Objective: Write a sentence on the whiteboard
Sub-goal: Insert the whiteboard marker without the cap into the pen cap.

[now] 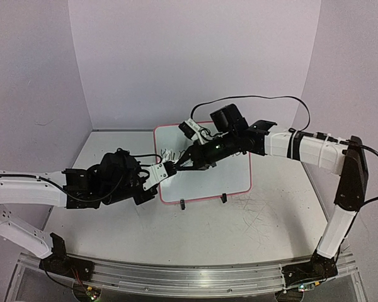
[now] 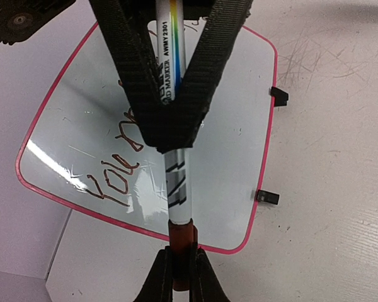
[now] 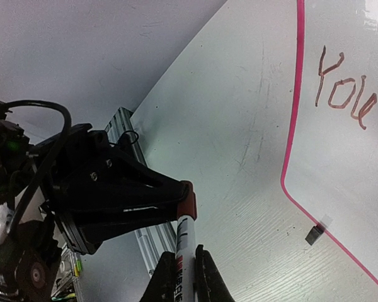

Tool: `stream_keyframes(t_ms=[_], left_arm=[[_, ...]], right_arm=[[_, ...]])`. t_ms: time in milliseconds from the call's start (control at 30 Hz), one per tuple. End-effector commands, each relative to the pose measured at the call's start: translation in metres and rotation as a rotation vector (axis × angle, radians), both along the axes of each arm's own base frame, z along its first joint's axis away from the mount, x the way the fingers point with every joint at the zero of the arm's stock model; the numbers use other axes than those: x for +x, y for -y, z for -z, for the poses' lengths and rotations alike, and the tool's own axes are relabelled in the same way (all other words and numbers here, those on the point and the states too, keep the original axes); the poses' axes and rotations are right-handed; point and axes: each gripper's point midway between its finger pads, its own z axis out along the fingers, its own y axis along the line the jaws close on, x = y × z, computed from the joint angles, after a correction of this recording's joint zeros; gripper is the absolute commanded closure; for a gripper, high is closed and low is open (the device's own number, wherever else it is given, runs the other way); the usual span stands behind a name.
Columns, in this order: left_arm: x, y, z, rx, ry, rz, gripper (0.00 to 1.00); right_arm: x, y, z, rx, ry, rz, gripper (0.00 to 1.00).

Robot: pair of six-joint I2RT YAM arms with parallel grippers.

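The left gripper and right gripper are meeting above the whiteboard's near-left corner, sharing 1 marker. The left is pinching tight on its red cap, and the right is clamping the white barrel. The whiteboard is sitting mid-table. The sentence is showing its reddish start, and the rest is hiding behind the fingers.

Below me the white worktop is scuffed, with grey scratches thickest toward my right. An aluminium rail runs along its near edge. Pale lilac walls close it in behind and on both sides. A marker, white-barrelled with a rainbow stripe and black print, carries a dark red cap.
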Motion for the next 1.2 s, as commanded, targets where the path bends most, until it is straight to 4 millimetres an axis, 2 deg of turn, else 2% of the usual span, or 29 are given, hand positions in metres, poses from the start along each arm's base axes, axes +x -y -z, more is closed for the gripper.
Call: stream_keyframes(t_ms=[0, 367, 567, 700, 800, 833, 967, 1033, 1133, 1167], left_arm=[[-0.004, 0.035, -0.080, -0.160, 0.144, 0.025, 1.00], [-0.018, 0.044, -0.072, -0.093, 0.235, -0.031, 1.00], [-0.021, 0.043, -0.070, -0.105, 0.235, -0.032, 1.00], [-0.029, 0.037, -0.061, -0.124, 0.170, -0.016, 1.00], [-0.037, 0.023, -0.058, -0.162, 0.102, -0.015, 1.00], [-0.041, 0.019, -0.051, -0.156, 0.071, -0.009, 0.98], [-0.051, 0.004, -0.055, -0.231, -0.027, -0.020, 0.69], [-0.051, -0.006, -0.060, -0.278, -0.051, -0.050, 0.61], [-0.049, -0.020, -0.071, -0.372, -0.073, -0.100, 0.50], [-0.045, -0.024, -0.076, -0.405, -0.075, -0.121, 0.47]], right_arm=[[-0.015, -0.021, 0.006, -0.008, -0.031, -0.029, 1.00], [-0.031, -0.046, 0.007, 0.030, -0.154, 0.017, 1.00], [-0.027, -0.054, 0.007, 0.055, -0.165, 0.086, 1.00], [-0.005, -0.029, -0.006, 0.046, -0.045, 0.233, 1.00], [0.010, -0.006, -0.006, 0.040, -0.010, 0.300, 1.00], [0.014, 0.000, -0.006, 0.045, 0.005, 0.309, 1.00], [0.018, 0.027, 0.005, 0.034, 0.043, 0.317, 0.99], [0.016, 0.043, 0.009, 0.027, 0.045, 0.309, 1.00], [-0.004, 0.058, 0.020, 0.025, 0.015, 0.215, 0.95], [-0.011, 0.066, 0.031, 0.004, -0.042, 0.184, 0.94]])
